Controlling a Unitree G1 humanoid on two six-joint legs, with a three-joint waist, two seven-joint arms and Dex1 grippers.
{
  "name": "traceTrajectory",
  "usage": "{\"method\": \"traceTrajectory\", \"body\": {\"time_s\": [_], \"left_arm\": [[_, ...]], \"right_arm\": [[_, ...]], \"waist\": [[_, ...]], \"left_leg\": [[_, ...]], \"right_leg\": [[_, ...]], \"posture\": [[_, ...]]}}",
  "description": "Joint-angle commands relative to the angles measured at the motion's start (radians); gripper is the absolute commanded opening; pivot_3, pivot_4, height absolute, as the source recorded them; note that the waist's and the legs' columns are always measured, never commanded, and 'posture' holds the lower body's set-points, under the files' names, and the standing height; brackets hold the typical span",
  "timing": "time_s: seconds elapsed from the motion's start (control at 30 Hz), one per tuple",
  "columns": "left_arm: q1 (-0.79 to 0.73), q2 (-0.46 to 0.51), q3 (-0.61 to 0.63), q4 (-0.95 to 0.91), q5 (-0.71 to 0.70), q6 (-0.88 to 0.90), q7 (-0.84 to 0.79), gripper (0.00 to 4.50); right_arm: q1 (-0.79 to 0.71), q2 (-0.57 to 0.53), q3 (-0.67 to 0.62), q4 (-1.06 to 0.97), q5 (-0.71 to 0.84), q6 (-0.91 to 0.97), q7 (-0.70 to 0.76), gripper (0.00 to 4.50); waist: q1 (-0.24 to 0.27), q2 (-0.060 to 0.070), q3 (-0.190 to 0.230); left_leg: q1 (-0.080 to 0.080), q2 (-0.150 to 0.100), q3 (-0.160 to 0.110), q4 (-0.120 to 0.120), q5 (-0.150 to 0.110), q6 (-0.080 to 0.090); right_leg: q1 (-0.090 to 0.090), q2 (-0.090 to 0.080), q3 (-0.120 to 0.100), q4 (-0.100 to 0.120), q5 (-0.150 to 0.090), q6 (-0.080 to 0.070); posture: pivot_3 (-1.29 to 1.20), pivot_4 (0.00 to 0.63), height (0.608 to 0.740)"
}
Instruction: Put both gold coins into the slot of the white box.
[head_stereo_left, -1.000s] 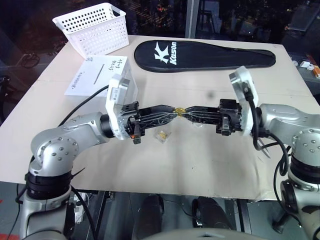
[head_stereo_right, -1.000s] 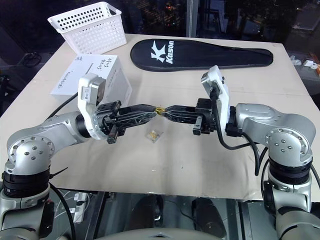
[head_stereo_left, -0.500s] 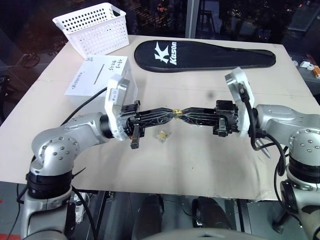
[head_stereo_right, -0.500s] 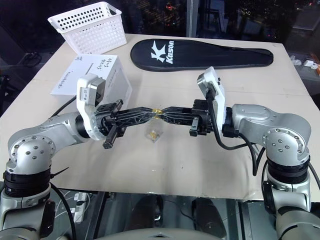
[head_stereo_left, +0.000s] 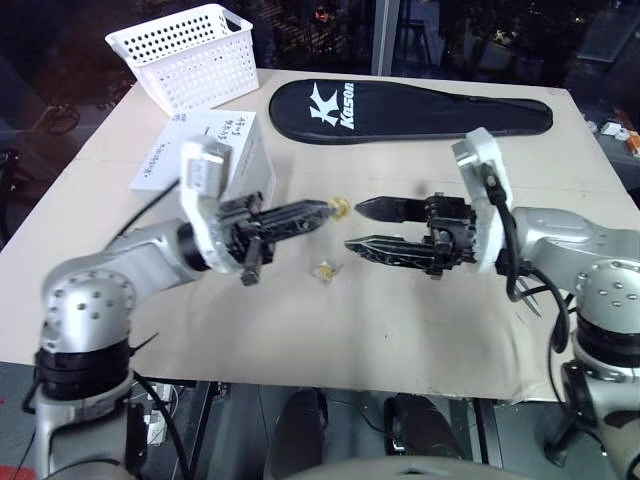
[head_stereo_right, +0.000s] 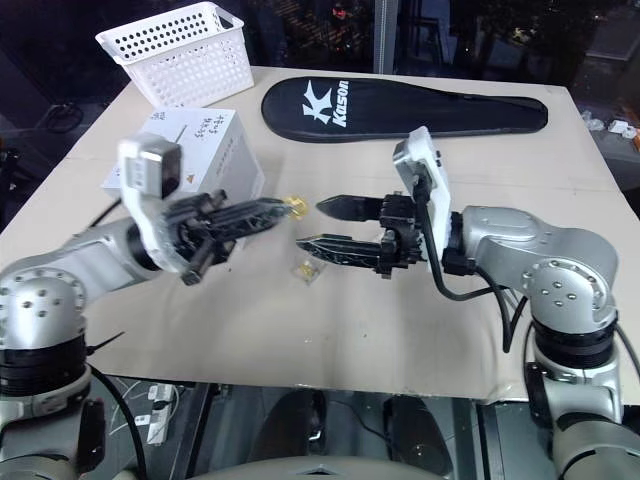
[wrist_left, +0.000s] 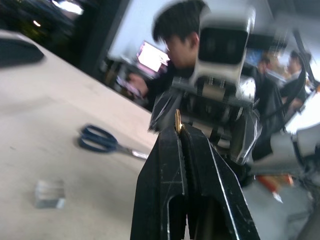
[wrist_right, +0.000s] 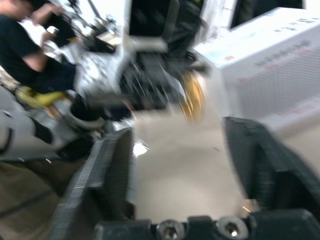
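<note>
One gold coin (head_stereo_left: 340, 205) now sits clamped at the tip of the left hand (head_stereo_left: 325, 208); a second ago both hands pinched it tip to tip over mid-worktop. Right hand (head_stereo_left: 368, 226) has let go since then: its fingers (head_stereo_left: 385, 208) are spread wide apart, one above the other, pointing at the coin with a clear gap between them. Left hand has pulled back toward the robot's left and lifted a little, so the two hands are apart now, with bare worktop (head_stereo_left: 420, 320) under the gap. Left wrist view shows the coin (wrist_left: 177, 121) edge-on between the closed fingers (wrist_left: 167, 165).

Second gold coin (head_stereo_left: 325, 270) lies flat on the worktop just below the left hand's tip, unmoved.

White box (head_stereo_left: 215, 150) stands just behind the left arm, slot (head_stereo_left: 200, 140) on its handwritten top face, unmoved. White perforated basket (head_stereo_left: 185, 55) sits at the far left corner close to the worktop edge; black racket cover (head_stereo_left: 410, 108) lies along the far edge. Blue-handled scissors (wrist_left: 107, 142) and a small clear case (wrist_left: 49, 193) show on the worktop in the left wrist view, with a person in dark clothes (wrist_left: 172, 60) beyond the worktop. Front half of the worktop is open for moving; near edge stays well clear of both coins.
</note>
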Motion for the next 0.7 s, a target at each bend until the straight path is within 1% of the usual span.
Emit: {"method": "traceTrajectory", "body": {"time_s": [0.03, 0.1, 0.13, 0.2, 0.27, 0.37, 0.43, 0.5, 0.57, 0.6, 0.7], "left_arm": [[-0.006, 0.043, 0.118, 0.023, -0.130, -0.017, 0.175, 0.00], [-0.069, 0.130, 0.147, 0.071, 0.026, -0.025, 0.354, 0.00], [-0.098, 0.170, 0.150, 0.103, 0.077, -0.021, 0.413, 0.00], [-0.212, 0.272, 0.111, 0.248, 0.096, 0.072, 0.490, 0.00], [-0.331, 0.341, 0.044, 0.408, 0.095, 0.186, 0.421, 0.00], [-0.450, 0.357, -0.036, 0.570, 0.220, 0.232, 0.414, 0.00], [-0.507, 0.361, -0.086, 0.617, 0.276, 0.271, 0.377, 0.00], [-0.559, 0.346, -0.112, 0.667, 0.324, 0.311, 0.366, 0.00], [-0.591, 0.334, -0.124, 0.694, 0.363, 0.336, 0.349, 0.00], [-0.600, 0.332, -0.133, 0.703, 0.386, 0.346, 0.335, 0.00], [-0.608, 0.324, -0.163, 0.711, 0.453, 0.364, 0.293, 0.00]], "right_arm": [[-0.028, -0.053, -0.059, -0.029, 0.011, -0.049, 0.028, 4.46], [-0.059, -0.086, -0.065, -0.028, -0.038, -0.091, 0.043, 4.46], [-0.077, -0.095, -0.058, -0.024, -0.059, -0.107, 0.047, 4.46], [-0.089, -0.118, -0.031, -0.018, -0.129, -0.162, 0.082, 4.46], [-0.083, -0.130, -0.003, -0.007, -0.185, -0.209, 0.114, 4.46], [-0.074, -0.122, 0.031, 0.008, -0.251, -0.257, 0.127, 4.46], [-0.069, -0.114, 0.041, 0.005, -0.274, -0.274, 0.125, 4.46], [-0.060, -0.106, 0.043, -0.007, -0.283, -0.284, 0.122, 4.46], [-0.049, -0.106, 0.042, -0.017, -0.289, -0.290, 0.123, 4.46], [-0.047, -0.104, 0.045, -0.020, -0.292, -0.294, 0.121, 4.46], [-0.040, -0.100, 0.041, -0.033, -0.294, -0.301, 0.119, 4.46]], "waist": [[0.000, 0.000, 0.000], [0.000, 0.000, 0.001], [0.001, -0.001, 0.002], [0.000, -0.002, 0.004], [0.002, -0.002, 0.004], [0.007, -0.001, 0.005], [0.007, -0.001, 0.005], [0.006, -0.001, 0.005], [0.006, -0.002, 0.005], [0.005, -0.002, 0.005], [0.000, -0.002, 0.005]], "left_leg": [[0.000, 0.000, -0.001, 0.000, 0.000, 0.000], [0.000, 0.000, -0.001, 0.000, 0.000, 0.000], [0.000, 0.000, -0.001, 0.000, 0.000, 0.000], [0.000, 0.000, 0.000, 0.000, 0.000, 0.000], [0.000, 0.000, 0.000, 0.000, 0.000, 0.000], [0.000, -0.002, 0.002, -0.003, 0.000, 0.000], [-0.001, -0.003, 0.001, -0.004, 0.000, 0.000], [-0.003, -0.002, 0.001, -0.005, 0.000, 0.000], [-0.009, -0.002, 0.000, -0.004, 0.001, -0.001], [-0.019, -0.002, -0.001, -0.001, 0.003, -0.005], [-0.021, -0.002, 0.000, 0.002, 0.003, -0.005]], "right_leg": [[0.000, 0.000, 0.000, 0.000, 0.000, 0.000], [0.000, 0.000, 0.000, 0.000, 0.000, 0.000], [0.000, 0.000, 0.000, 0.000, 0.000, 0.000], [0.000, 0.001, -0.002, 0.001, 0.000, 0.000], [0.000, 0.001, -0.002, 0.000, 0.000, 0.000], [0.000, -0.001, -0.002, -0.003, 0.000, 0.000], [0.000, -0.002, -0.002, -0.004, 0.000, 0.000], [-0.002, -0.001, -0.003, -0.005, 0.000, 0.000], [-0.008, -0.001, -0.003, -0.005, 0.000, 0.000], [-0.016, -0.001, -0.004, -0.002, 0.000, 0.000], [-0.018, -0.001, -0.004, -0.002, 0.000, 0.000]], "posture": [[0.00, 0.150, 0.740], [0.00, 0.150, 0.740], [0.00, 0.150, 0.740], [0.00, 0.150, 0.740], [0.00, 0.150, 0.740], [0.00, 0.150, 0.740], [0.00, 0.150, 0.740], [0.00, 0.150, 0.740], [0.00, 0.150, 0.740], [0.00, 0.150, 0.740], [0.00, 0.150, 0.740]]}}
